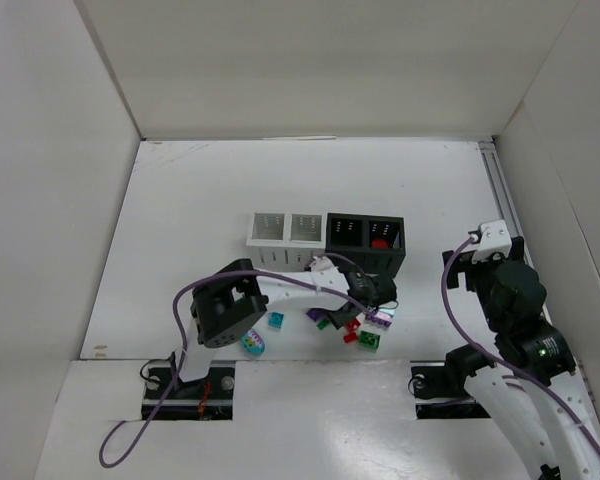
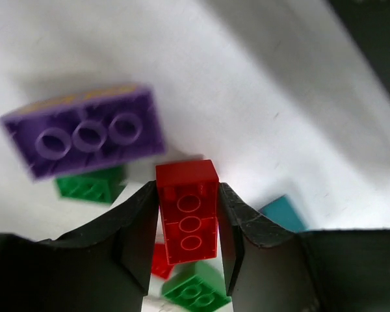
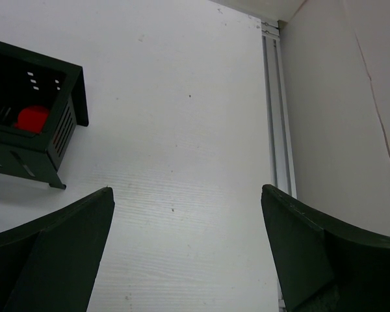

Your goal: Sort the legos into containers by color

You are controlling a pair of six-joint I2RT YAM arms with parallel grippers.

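Left gripper is clamped on a red brick, its black fingers pressing the two long sides with the hollow underside facing the wrist camera; taking it across the narrow width looks sensible, since other pieces crowd its ends. That close view alone shows the grip: a purple brick lies at 10 o'clock of the red one, a green brick half under it, a second green one at 6 o'clock and a teal piece at 3 o'clock. Whether the red brick is off the table I cannot tell. From the top view the arm hides the fingers, but the layout is plain: the legos sit in a loose pile at 6 o'clock of the black container, which touches a white container on its 9 o'clock side. A red lego already lies in the black container's right cell, so the held brick probably belongs there, at 12 o'clock of the pile. Right gripper stands wide open with nothing in it, over bare table at 3 o'clock of the black container; its camera looks into that red cell from the side
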